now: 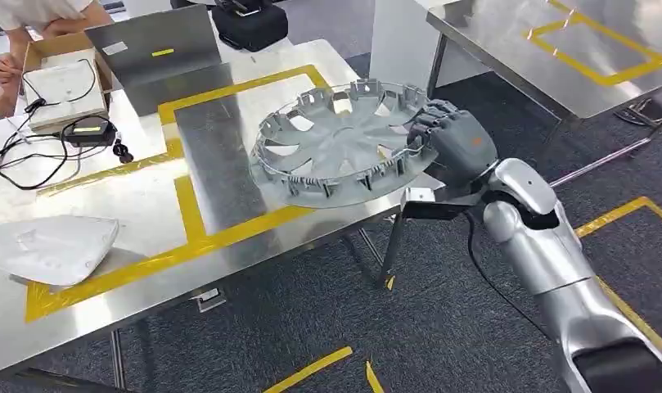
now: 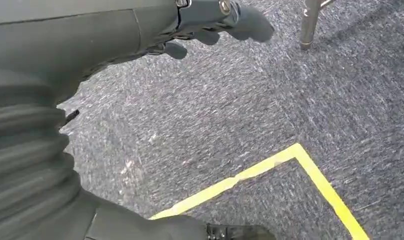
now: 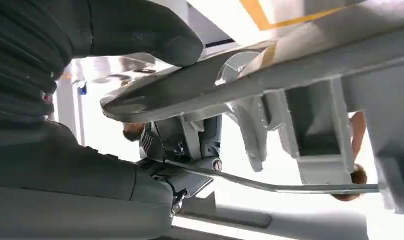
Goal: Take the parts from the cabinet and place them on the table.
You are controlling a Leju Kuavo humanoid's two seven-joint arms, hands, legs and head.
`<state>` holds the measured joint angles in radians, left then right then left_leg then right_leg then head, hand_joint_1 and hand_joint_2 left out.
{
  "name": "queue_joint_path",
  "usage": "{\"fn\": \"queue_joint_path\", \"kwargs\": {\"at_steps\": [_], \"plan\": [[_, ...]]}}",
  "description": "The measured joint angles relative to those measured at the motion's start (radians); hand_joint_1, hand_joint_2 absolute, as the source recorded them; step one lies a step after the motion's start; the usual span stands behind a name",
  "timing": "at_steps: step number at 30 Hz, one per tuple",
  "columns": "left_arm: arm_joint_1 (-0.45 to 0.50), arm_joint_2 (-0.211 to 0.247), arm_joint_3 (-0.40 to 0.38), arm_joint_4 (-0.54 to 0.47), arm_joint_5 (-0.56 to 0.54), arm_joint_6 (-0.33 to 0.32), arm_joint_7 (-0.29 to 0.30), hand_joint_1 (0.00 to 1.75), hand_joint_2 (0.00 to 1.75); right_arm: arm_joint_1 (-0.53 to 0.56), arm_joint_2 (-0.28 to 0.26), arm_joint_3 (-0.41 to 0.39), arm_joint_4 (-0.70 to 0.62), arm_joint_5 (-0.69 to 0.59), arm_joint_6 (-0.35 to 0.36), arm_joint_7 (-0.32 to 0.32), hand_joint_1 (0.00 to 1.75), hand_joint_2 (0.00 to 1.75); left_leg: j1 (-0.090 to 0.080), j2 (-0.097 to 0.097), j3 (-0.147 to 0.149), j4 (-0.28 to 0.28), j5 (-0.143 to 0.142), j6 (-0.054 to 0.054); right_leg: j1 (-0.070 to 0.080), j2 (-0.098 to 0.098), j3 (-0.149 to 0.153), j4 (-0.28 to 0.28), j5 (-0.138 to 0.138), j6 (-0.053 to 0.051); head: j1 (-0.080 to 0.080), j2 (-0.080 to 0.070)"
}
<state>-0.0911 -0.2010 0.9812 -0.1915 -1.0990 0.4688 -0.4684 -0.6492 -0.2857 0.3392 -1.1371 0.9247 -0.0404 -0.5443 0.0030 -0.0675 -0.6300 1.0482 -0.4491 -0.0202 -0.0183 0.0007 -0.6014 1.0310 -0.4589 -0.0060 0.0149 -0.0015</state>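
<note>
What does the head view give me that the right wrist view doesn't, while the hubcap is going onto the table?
Head view alone: the whole table with its yellow tape frame, a pale part at the near left corner, a cardboard box and cables.

Right wrist view alone: the thumb pressed on the hubcap's rim and its clips seen edge-on.

Both: the right hand gripping the hubcap, and part of a person.

right arm (image 1: 548,246): silver shell gleaming, lower right of frame, black joint bands showing | right hand (image 1: 458,139): dark grey, small orange mark showing | black cable (image 1: 483,270) trailing beneath | left hand (image 2: 209,20): grey ribbed cover, screws glinting
</note>
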Motion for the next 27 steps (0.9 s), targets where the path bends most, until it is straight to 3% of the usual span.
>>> {"fn": "queue_joint_path", "kwargs": {"at_steps": [1, 2, 4, 5, 6, 7, 9, 10, 11, 12, 13, 21, 27], "plan": [[-0.003, 0.0, 0.0, 0.0, -0.002, 0.0, 0.003, 0.0, 1.75, -0.022, 0.01, 0.008, 0.023, -0.004, -0.002, -0.003, 1.75, 1.75, -0.003, 0.029, -0.02, 0.038, -0.026, -0.005, 0.001, -0.003, 0.0, -0.001, 0.0, -0.009, -0.008, 0.0], [-0.006, 0.0, 0.0, 0.0, -0.002, 0.0, 0.008, 0.0, 1.75, -0.047, 0.022, 0.018, 0.055, -0.009, -0.004, -0.004, 1.75, 1.75, -0.001, 0.045, -0.056, 0.112, -0.064, -0.009, 0.002, -0.012, -0.001, 0.0, -0.001, -0.013, -0.007, 0.0], [-0.007, 0.0, 0.0, 0.0, -0.005, 0.0, 0.014, 0.0, 1.75, -0.087, 0.049, 0.037, 0.116, -0.008, -0.013, 0.003, 1.75, 1.75, 0.0, 0.055, -0.126, 0.255, -0.118, -0.014, 0.006, -0.021, -0.001, 0.001, -0.002, -0.016, -0.008, 0.0], [-0.006, 0.0, 0.0, 0.001, -0.01, 0.0, 0.018, 0.0, 1.75, -0.111, 0.066, 0.049, 0.151, -0.01, -0.013, 0.012, 1.75, 1.75, 0.001, 0.057, -0.142, 0.285, -0.118, -0.014, 0.007, -0.024, -0.001, 0.001, -0.002, -0.016, -0.008, 0.0], [-0.005, 0.0, -0.001, 0.001, -0.015, 0.0, 0.02, 0.0, 1.75, -0.136, 0.084, 0.059, 0.19, -0.011, -0.012, 0.022, 1.75, 1.75, 0.001, 0.057, -0.135, 0.27, -0.098, -0.014, 0.008, -0.026, -0.001, 0.002, -0.002, -0.016, -0.008, 0.0], [-0.005, 0.0, -0.001, 0.001, -0.019, -0.001, 0.023, 0.0, 1.75, -0.164, 0.103, 0.067, 0.229, -0.006, -0.014, 0.036, 1.75, 1.75, 0.0, 0.058, -0.108, 0.213, -0.061, -0.011, 0.009, -0.029, -0.001, 0.003, -0.002, -0.016, -0.008, 0.0], [-0.007, 0.001, -0.003, 0.0, -0.026, -0.005, 0.026, 0.0, 1.75, -0.227, 0.144, 0.09, 0.314, 0.022, -0.034, 0.068, 1.75, 1.75, -0.002, 0.069, -0.017, 0.036, 0.018, 0.002, 0.011, -0.032, 0.0, 0.004, -0.004, -0.014, -0.008, 0.0], [-0.009, 0.001, -0.003, -0.001, -0.026, -0.007, 0.026, 0.0, 1.75, -0.259, 0.163, 0.1, 0.355, 0.03, -0.041, 0.078, 1.75, 1.75, -0.008, 0.081, 0.003, -0.009, 0.004, 0.007, 0.018, -0.034, -0.003, 0.007, -0.005, -0.01, -0.008, 0.0], [-0.011, 0.001, -0.003, -0.001, -0.026, -0.007, 0.024, 0.0, 1.75, -0.287, 0.175, 0.104, 0.39, 0.034, -0.041, 0.088, 1.75, 1.75, -0.007, 0.079, 0.006, -0.013, 0.011, 0.012, 0.02, -0.034, -0.006, 0.008, -0.005, -0.007, -0.006, 0.0], [-0.012, -0.001, -0.003, 0.0, -0.026, -0.007, 0.022, 0.0, 1.75, -0.31, 0.189, 0.109, 0.42, 0.037, -0.04, 0.089, 1.75, 1.75, -0.003, 0.076, 0.006, -0.015, 0.016, 0.006, 0.027, -0.034, -0.007, 0.01, -0.009, -0.014, -0.007, 0.0], [-0.012, 0.0, -0.003, 0.0, -0.026, -0.008, 0.022, 0.0, 1.75, -0.328, 0.197, 0.113, 0.446, 0.038, -0.04, 0.09, 1.75, 1.75, -0.003, 0.073, 0.006, -0.015, 0.016, 0.007, 0.025, -0.034, -0.007, 0.009, -0.005, -0.021, -0.006, 0.0], [-0.014, -0.001, -0.003, 0.0, -0.026, -0.008, 0.022, 0.0, 1.75, -0.394, 0.256, 0.135, 0.564, 0.042, -0.04, 0.098, 1.75, 1.75, -0.006, 0.068, 0.002, -0.014, 0.015, 0.02, 0.024, -0.039, -0.001, -0.006, 0.002, -0.003, -0.007, 0.0], [-0.014, -0.001, -0.005, 0.0, -0.03, -0.008, 0.02, 0.0, 1.75, -0.402, 0.272, 0.135, 0.598, 0.04, -0.037, 0.104, 1.75, 1.75, -0.006, 0.068, 0.001, -0.014, 0.015, 0.021, 0.023, -0.039, -0.001, -0.007, 0.004, 0.002, -0.007, 0.0]]}}
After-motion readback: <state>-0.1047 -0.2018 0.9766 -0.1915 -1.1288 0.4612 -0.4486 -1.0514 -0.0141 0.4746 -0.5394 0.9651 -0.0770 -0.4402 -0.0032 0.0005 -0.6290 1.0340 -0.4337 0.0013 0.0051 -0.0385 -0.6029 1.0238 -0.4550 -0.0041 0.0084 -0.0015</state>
